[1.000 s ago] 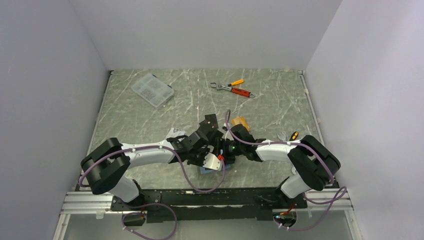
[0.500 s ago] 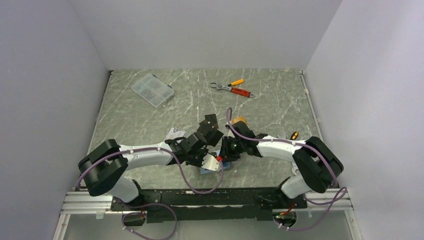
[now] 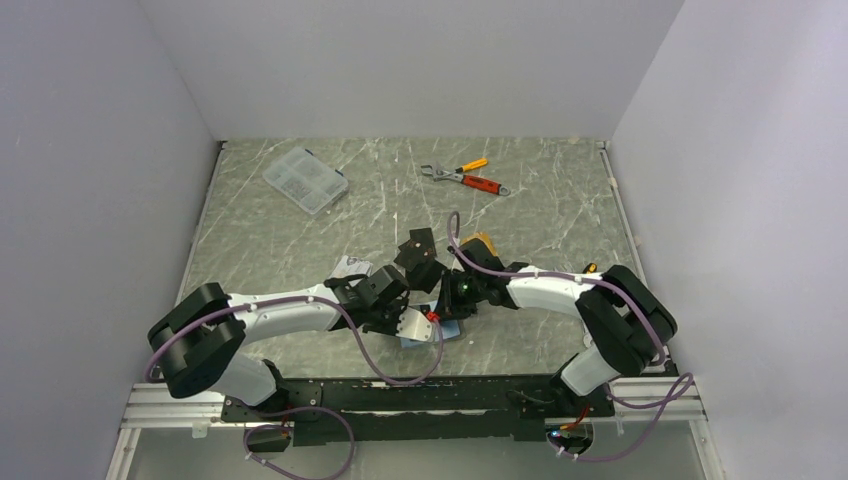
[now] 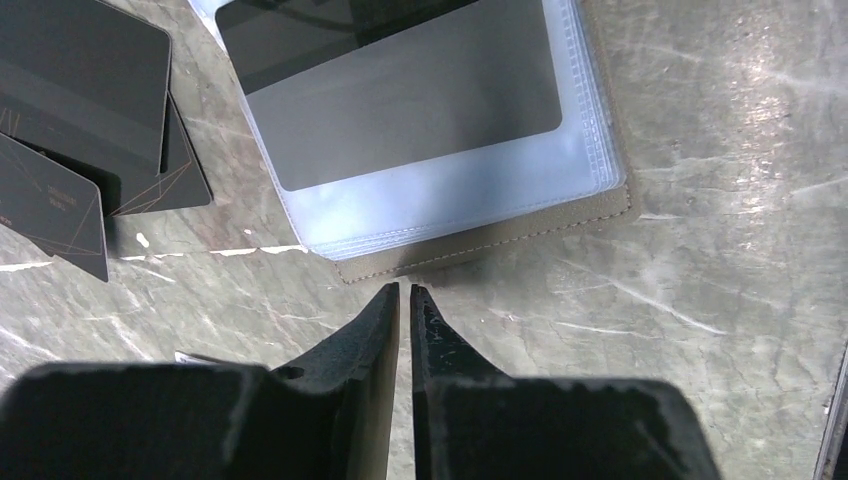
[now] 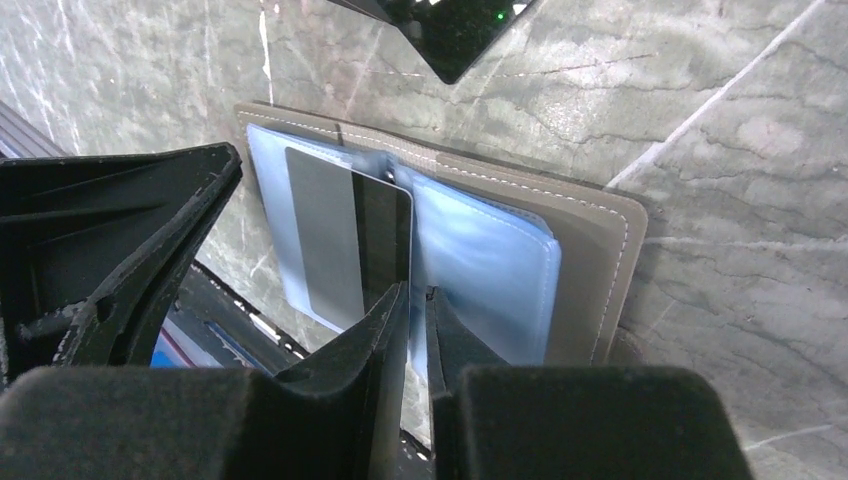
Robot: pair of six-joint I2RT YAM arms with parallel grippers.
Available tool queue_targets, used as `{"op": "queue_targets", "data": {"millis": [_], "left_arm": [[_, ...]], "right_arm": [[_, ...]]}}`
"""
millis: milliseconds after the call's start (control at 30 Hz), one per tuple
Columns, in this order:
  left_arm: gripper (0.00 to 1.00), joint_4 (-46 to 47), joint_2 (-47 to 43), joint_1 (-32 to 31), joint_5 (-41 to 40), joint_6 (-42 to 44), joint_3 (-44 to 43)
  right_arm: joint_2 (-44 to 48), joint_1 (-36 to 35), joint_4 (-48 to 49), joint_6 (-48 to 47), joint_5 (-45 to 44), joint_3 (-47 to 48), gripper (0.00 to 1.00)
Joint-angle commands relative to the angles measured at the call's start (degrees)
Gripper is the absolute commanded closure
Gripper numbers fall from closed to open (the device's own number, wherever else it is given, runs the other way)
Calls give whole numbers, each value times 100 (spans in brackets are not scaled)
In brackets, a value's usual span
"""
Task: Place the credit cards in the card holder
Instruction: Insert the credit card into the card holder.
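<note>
The left gripper [image 4: 405, 290] is shown with its fingers drawn almost together, a thin slit left between them and nothing held there. The right gripper [image 5: 418, 293] is likewise nearly closed. Both are crowded nose to nose, low over the near middle of the table [image 3: 560, 220], so that in the top view most of the card holder is hidden beneath them. Just beyond them, at 12 o'clock, black cards [image 3: 418, 250] are fanned and overlapping. An orange-gold card [image 3: 482, 243] is seen at 1 o'clock, partly behind the right arm. Well away, a clear compartment box [image 3: 305, 180] is placed between 10 and 11 o'clock, and a wrench and pliers [image 3: 465, 178] are laid together near 12 o'clock, toward the back. The card holder [image 4: 500, 238] is spread open, lining upward, its long axis running from about 5 to 11 o'clock in the left wrist view. A silvery-grey card [image 4: 420, 110] with a dark stripe is set in its clear sleeve, long side across that axis. The holder's taupe edge is found just ahead of the left fingertips, at 12 o'clock, not touched by them. In the right wrist view the right tips are placed at that card's near corner, over the holder's fold; whether the corner is nipped cannot be told.
</note>
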State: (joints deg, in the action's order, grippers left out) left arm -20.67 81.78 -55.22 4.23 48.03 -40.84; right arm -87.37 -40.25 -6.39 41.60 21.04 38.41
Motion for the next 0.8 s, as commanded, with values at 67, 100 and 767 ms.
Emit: {"op": "queue_targets", "data": {"millis": [67, 100, 767], "left_arm": [[86, 75, 179, -7, 93, -161, -99], [86, 99, 199, -10, 95, -159, -96], [89, 199, 355, -34, 104, -185, -110]], "right_arm": [[-161, -89, 160, 173, -93, 172, 86], [-159, -94, 185, 191, -77, 172, 87], [-371, -382, 849, 379, 606, 369, 76]]}}
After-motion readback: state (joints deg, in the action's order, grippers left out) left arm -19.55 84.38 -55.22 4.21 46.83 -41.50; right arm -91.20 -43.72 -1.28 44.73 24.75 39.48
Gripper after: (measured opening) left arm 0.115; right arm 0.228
